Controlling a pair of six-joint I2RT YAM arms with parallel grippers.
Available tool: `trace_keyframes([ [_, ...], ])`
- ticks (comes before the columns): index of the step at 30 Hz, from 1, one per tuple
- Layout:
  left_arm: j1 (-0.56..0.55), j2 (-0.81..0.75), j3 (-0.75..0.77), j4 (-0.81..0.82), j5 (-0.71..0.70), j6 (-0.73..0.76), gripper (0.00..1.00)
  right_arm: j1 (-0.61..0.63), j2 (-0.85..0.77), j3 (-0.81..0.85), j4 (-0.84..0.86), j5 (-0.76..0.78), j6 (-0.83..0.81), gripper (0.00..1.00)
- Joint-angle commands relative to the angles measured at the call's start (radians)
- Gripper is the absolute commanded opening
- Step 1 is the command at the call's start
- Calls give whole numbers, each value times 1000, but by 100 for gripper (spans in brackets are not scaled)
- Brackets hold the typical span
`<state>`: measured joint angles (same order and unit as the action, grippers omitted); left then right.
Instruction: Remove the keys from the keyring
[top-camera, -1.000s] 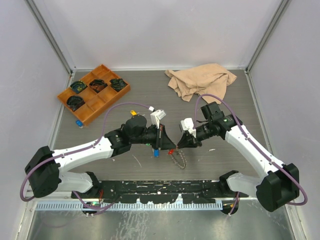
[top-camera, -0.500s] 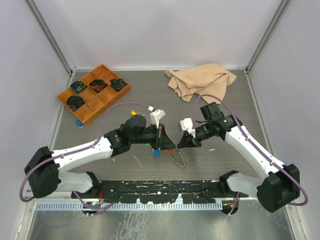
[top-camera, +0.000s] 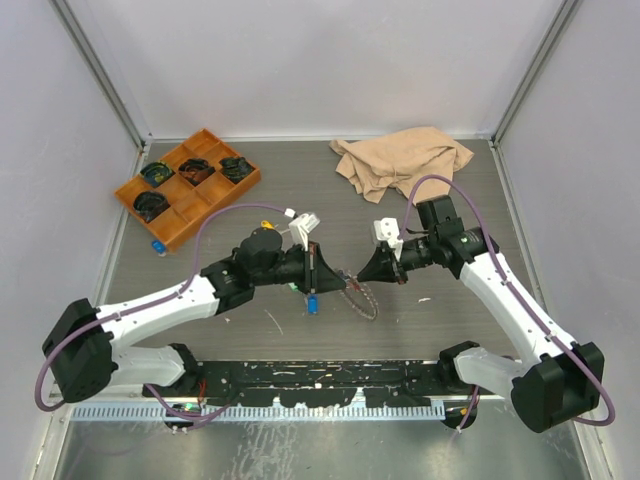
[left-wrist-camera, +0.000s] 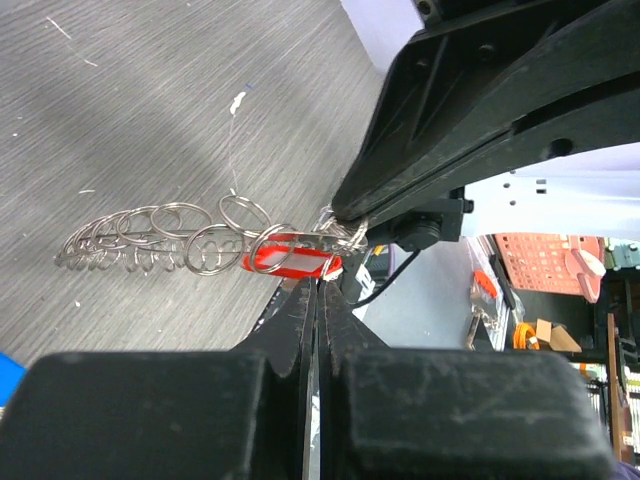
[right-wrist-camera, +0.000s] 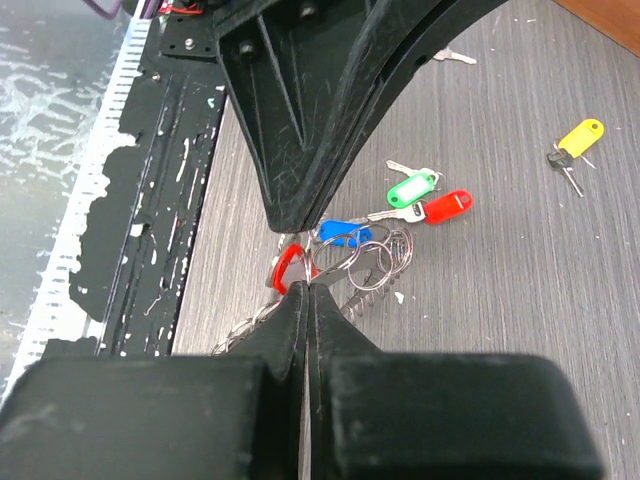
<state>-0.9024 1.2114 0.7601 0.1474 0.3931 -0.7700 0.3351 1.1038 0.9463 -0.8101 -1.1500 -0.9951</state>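
1. From above, whatever the left gripper (top-camera: 320, 276) and right gripper (top-camera: 364, 272) pinch is too small to tell.
2. The left wrist view's edge cuts off a blue tag (left-wrist-camera: 6, 378).
3. The right gripper's fingers (right-wrist-camera: 288, 312) half hide a red tag (right-wrist-camera: 287, 266).

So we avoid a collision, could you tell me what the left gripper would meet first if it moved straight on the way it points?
The red-tagged key, right at the tip of the left gripper; just beyond it, the right gripper, though depth is unclear.

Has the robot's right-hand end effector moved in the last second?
Yes. The right end effector has shifted up the top view, closer to the beige cloth.
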Motion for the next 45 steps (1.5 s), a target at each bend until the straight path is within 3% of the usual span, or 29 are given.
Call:
trace_keyframes([
  [1,11,43,13,25,17,-2,0,-13,-40,5,159,-37,148,1],
  [10,27,141,52,25,2,-7,0,-14,-47,-47,341,-38,356,1],
  [18,67,79,31,-52,-61,34,0,-81,-57,-61,449,53,495,1],
  [26,281,-80,-88,-177,-148,32,0,-188,-88,-81,529,28,602,1],
  [32,452,-109,-154,-234,-166,32,2,-243,-101,-89,553,36,636,1],
  [38,521,-86,-173,-230,-228,41,14,-260,-98,-98,568,60,641,1],
  [40,530,-75,-166,-238,-247,41,28,-260,-94,-95,568,73,637,1],
  [45,543,-177,-149,-292,-282,52,51,-259,-48,-58,557,86,638,1],
])
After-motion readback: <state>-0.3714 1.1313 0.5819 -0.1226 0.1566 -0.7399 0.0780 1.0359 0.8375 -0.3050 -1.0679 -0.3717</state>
